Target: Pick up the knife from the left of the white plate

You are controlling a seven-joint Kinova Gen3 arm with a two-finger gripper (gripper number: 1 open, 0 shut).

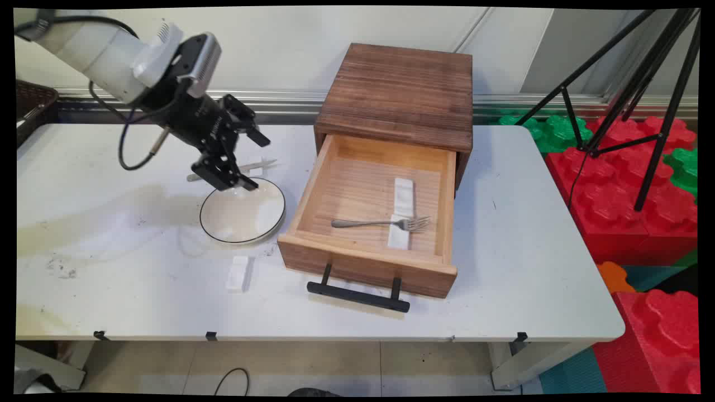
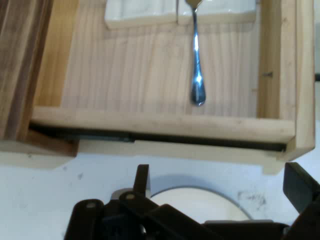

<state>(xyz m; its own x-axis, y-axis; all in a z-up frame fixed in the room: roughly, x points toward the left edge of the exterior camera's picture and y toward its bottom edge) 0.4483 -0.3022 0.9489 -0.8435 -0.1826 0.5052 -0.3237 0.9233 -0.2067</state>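
Observation:
My gripper (image 1: 252,161) hangs open above the far edge of a white plate with a dark rim (image 1: 243,215), holding nothing. Behind it a silver utensil (image 1: 258,165) lies on the table. To the right stands a wooden box (image 1: 399,92) with its drawer (image 1: 363,259) pulled out. A fork (image 1: 382,223) lies in the drawer across one of two white blocks (image 1: 404,195). In the hand view the open gripper (image 2: 220,185) faces the drawer's side wall (image 2: 160,125). The plate (image 2: 200,202) shows below it and the fork handle (image 2: 196,75) beyond.
A third small white block (image 1: 238,272) lies on the table in front of the plate. A dark basket (image 1: 28,106) sits at the far left edge. A black tripod (image 1: 631,84) and red and green foam blocks (image 1: 631,190) stand off the table's right side.

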